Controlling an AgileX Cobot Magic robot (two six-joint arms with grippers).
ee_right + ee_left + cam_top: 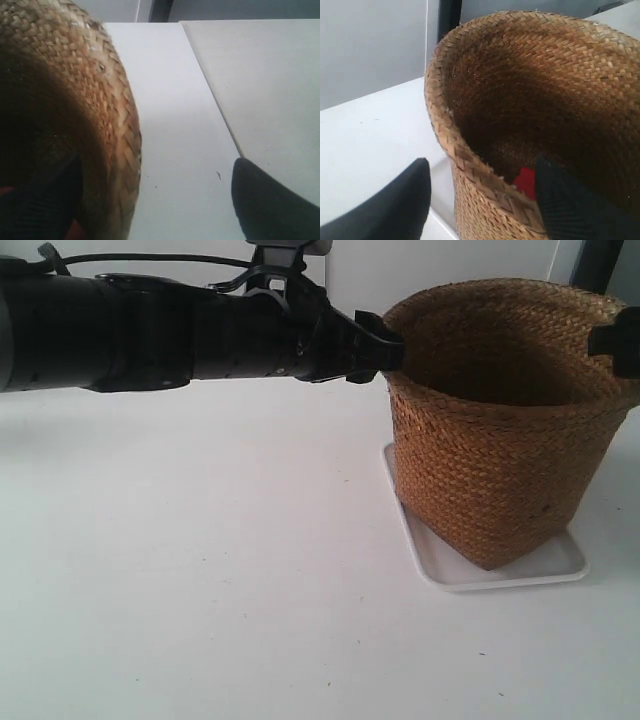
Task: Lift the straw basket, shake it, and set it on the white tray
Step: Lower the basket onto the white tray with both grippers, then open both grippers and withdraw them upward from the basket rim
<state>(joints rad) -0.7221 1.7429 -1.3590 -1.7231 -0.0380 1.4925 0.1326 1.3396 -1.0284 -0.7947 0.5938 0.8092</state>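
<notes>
The straw basket [500,470] is sitting upright on the white tray [450,575], which is lying flat on the white counter [200,590]. The basket is showing a thick braided round rim and coarse woven sides narrowing toward the base. The tray is looking smooth and shallow, with rounded corners. A red patch [525,181] is showing deep inside the basket, too hidden to identify. The left fingers [400,205] are standing wide, straddling the rim, one inside and one outside. The right fingers [265,195] are spreading wide likewise.
</notes>
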